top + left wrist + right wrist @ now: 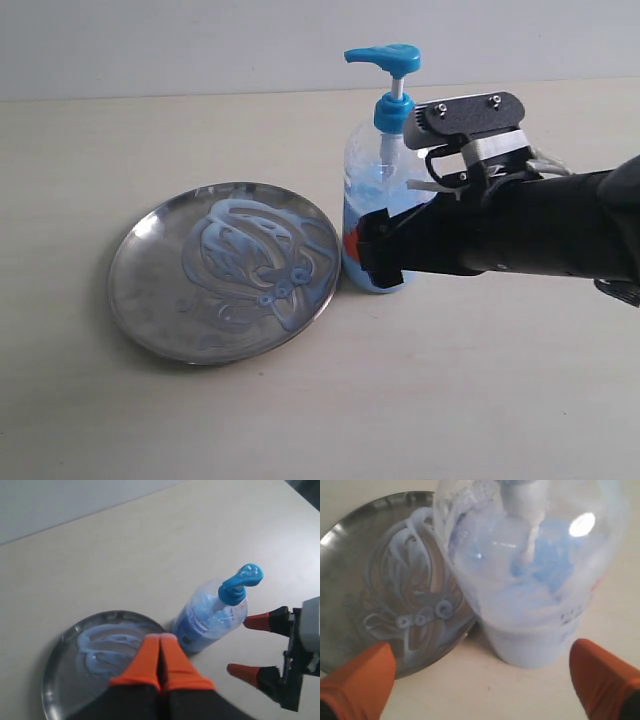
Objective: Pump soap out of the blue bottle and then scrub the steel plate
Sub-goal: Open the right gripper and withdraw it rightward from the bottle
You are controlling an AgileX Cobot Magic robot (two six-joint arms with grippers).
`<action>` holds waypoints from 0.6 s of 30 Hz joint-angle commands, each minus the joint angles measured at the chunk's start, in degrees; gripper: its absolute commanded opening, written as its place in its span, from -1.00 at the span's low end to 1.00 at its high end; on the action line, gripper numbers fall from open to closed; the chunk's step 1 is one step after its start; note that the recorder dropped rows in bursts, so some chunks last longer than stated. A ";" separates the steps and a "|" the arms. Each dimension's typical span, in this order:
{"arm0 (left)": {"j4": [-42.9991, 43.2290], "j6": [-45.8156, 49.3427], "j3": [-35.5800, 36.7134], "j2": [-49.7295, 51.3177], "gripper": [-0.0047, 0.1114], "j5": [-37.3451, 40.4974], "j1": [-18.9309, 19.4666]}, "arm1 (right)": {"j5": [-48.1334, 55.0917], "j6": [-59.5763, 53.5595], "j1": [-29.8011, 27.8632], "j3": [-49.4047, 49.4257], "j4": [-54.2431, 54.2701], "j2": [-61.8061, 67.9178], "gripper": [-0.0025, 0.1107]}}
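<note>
The steel plate (140, 300) lies left of centre, smeared with pale blue-white soap (250, 262). Just to its right stands the blue bottle (375, 180), its bright blue pump head (388, 55) raised. My right gripper (370, 245) comes in from the right, low by the bottle's base. It is open, with orange fingertips (357, 680) spread wider than the bottle (535, 580), which stands just ahead of the tips. My left gripper (160, 640) is out of the exterior view. Its orange fingers are pressed shut with nothing between them, held above the plate (55, 680) and bottle (212, 620).
Everything rests on a pale beige tabletop (450, 400) that meets a light grey wall (150, 40) at the back. The left wrist view also shows the right gripper (240, 646) beside the bottle, and the table's far corner at the upper right.
</note>
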 commanded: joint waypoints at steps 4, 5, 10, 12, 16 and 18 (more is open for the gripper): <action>0.53 2.31 4.91 -0.40 -0.92 -0.18 0.10 | 7.00 1.12 0.05 1.45 -0.51 -5.22 0.06; 0.53 2.46 5.60 -0.40 -0.92 -0.44 0.10 | 8.64 2.54 0.05 1.45 -1.59 -5.31 -0.04; 0.53 4.11 8.81 -0.40 -0.92 -0.59 0.10 | 18.70 20.43 0.05 1.08 -20.63 -5.31 -0.38; 0.43 4.12 10.12 -0.40 -0.92 -1.33 0.10 | 22.32 30.00 0.05 0.57 -34.02 -5.45 -0.48; -1.06 5.50 13.09 -0.40 -0.92 -3.64 0.10 | 33.87 55.21 0.05 -2.48 -63.85 -6.03 -0.52; -1.11 5.77 14.58 -0.40 -0.92 -4.79 0.10 | 40.40 63.05 0.05 -4.58 -75.60 -8.02 -0.53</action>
